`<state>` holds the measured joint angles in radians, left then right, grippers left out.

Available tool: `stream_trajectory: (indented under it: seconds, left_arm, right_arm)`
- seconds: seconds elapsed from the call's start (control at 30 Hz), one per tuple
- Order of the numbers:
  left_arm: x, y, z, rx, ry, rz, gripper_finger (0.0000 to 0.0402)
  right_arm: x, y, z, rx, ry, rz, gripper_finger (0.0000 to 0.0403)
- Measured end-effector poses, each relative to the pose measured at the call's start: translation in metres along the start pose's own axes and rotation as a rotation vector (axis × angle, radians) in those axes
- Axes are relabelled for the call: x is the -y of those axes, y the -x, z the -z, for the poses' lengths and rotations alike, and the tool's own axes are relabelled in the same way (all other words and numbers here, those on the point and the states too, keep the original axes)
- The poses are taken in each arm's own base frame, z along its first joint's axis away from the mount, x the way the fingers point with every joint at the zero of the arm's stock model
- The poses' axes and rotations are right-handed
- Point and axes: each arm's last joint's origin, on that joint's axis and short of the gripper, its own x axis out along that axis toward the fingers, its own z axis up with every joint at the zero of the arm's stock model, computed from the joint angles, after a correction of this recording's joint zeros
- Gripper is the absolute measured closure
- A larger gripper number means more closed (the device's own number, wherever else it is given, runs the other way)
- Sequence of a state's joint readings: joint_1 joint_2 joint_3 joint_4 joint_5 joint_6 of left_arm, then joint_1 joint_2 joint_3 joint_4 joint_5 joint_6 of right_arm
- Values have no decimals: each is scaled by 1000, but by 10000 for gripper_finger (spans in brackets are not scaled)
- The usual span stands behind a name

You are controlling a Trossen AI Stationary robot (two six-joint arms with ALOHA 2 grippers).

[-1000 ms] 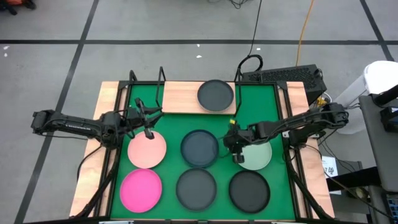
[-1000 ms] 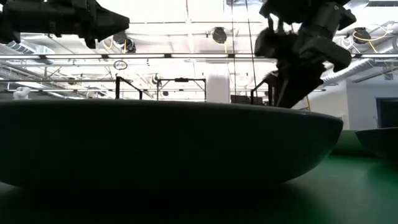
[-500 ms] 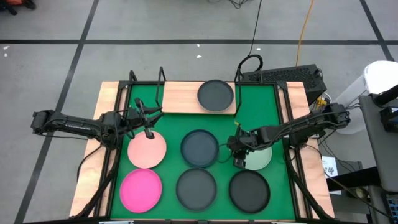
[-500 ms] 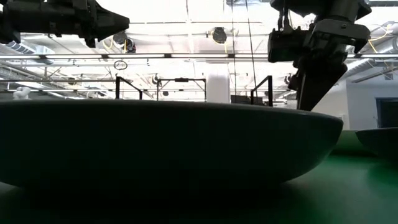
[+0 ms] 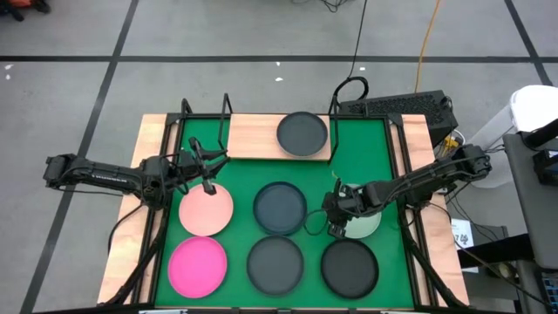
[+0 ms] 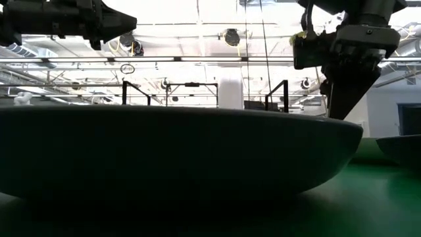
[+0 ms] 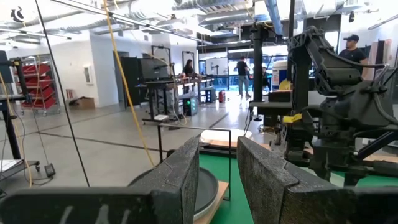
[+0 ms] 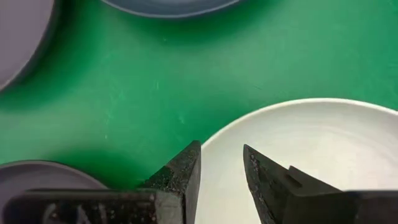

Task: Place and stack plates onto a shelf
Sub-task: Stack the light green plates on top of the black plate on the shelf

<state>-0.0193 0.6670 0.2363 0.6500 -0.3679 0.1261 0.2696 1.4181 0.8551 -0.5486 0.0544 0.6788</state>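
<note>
Across the pale wooden table (image 5: 139, 174) lies a large green mat (image 5: 244, 179), the biggest thing in the high view, and at its far edge stands the small light-wood rectangular shelf with black wire supports (image 5: 253, 138). One dark grey round plate (image 5: 302, 133) sits on the shelf's right end, its rim reaching about to the board's near edge. Six more round shallow plates lie on the mat in two rows: a pale pink plate (image 5: 207, 212), a dark blue-grey plate (image 5: 280, 208) and a pale green plate (image 5: 364, 224) in the row nearer the shelf, then a hot pink plate (image 5: 198, 266), a dark grey plate (image 5: 275, 264) and a black plate (image 5: 350, 267) in the near row. Two dark arms reach in from the sides. The left gripper (image 5: 206, 179) hangs high above the far edge of the pale pink plate, between it and the shelf, its fingers (image 7: 177, 180) a little apart with nothing between them. The right gripper (image 5: 336, 228) points down at the pale green plate's left rim, its fingers (image 8: 183, 171) slightly apart astride that rim, with no clamp on it visible.
</note>
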Motion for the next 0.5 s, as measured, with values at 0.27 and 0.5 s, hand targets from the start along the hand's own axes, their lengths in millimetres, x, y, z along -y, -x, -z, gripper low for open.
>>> stream_trajectory:
  seconds: [0.27, 0.5]
  left_arm:
    - [0, 0, -1, 13, -14, -2, 287]
    - [-1, 0, -5, 49, -14, -7, 287]
  right_arm:
    - [-7, -1, 0, 30, -14, -35, 298]
    - [-11, -18, 5, -31, -3, 1, 298]
